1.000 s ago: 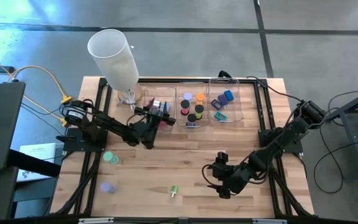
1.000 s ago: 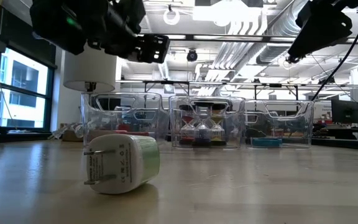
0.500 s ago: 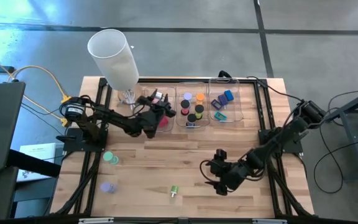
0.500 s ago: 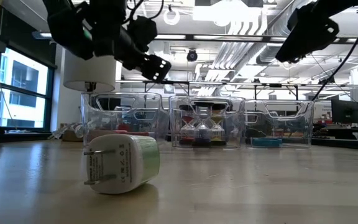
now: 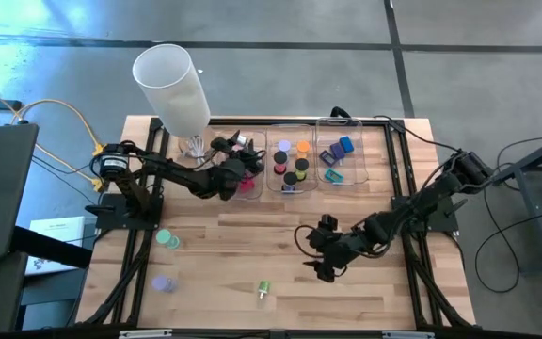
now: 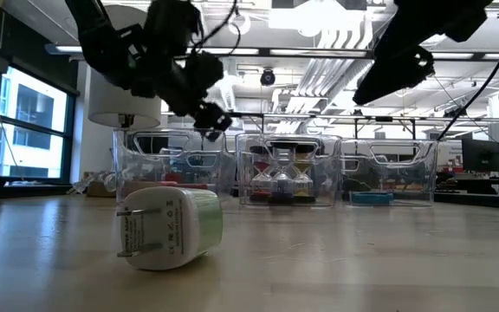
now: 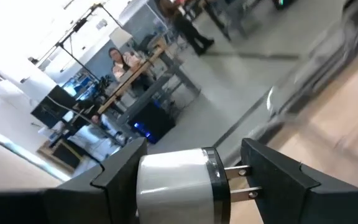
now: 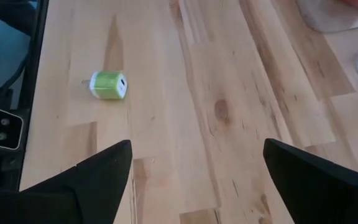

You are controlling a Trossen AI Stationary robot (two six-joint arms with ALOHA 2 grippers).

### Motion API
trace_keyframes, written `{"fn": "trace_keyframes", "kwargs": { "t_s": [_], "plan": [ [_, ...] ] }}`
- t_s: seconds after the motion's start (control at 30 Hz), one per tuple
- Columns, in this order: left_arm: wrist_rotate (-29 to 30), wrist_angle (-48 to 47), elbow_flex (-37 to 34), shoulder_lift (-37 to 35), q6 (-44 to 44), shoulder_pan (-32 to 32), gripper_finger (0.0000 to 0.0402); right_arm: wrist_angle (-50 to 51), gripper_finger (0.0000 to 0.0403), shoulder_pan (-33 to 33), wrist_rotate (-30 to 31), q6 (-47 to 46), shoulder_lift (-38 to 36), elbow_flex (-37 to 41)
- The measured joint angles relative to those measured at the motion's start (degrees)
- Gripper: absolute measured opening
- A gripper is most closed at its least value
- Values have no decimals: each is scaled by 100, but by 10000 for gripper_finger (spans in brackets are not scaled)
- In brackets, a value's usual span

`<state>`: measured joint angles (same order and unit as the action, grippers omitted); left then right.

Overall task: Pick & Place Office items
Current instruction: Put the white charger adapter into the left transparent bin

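Left end effector [image 7: 185,180] grips a white charger, seemingly, body half hidden; right end effector [image 8: 191,180] gapes empty.

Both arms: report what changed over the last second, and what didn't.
The left gripper, shut on a white plug adapter, swung a little lower over the left tray. The right gripper, open and empty, slid toward the trays. The green adapter, the loose caps and the trays' contents stayed put.

Blurred clear trays [image 7: 328,93] beyond the left pincer [image 7: 191,180]; held charger's [image 7: 179,180] body cut off.
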<state>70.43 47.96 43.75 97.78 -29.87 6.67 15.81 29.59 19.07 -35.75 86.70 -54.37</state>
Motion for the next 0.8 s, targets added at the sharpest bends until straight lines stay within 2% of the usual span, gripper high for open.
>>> {"fn": "trace_keyframes", "kwargs": {
  "t_s": [0.27, 0.47, 0.8],
  "plan": [
    [-259, -1724, -2, 1, 446, -197, 241, -6, 352, -232, -127, 118, 0, 0],
    [-154, -1752, 0, 0, 178, -439, 241, -15, 352, -414, -147, 255, 0, 1],
    [-112, -2196, 0, -2, 144, -252, 241, -14, 352, -488, -284, 253, 0, 1]
  ]
}}
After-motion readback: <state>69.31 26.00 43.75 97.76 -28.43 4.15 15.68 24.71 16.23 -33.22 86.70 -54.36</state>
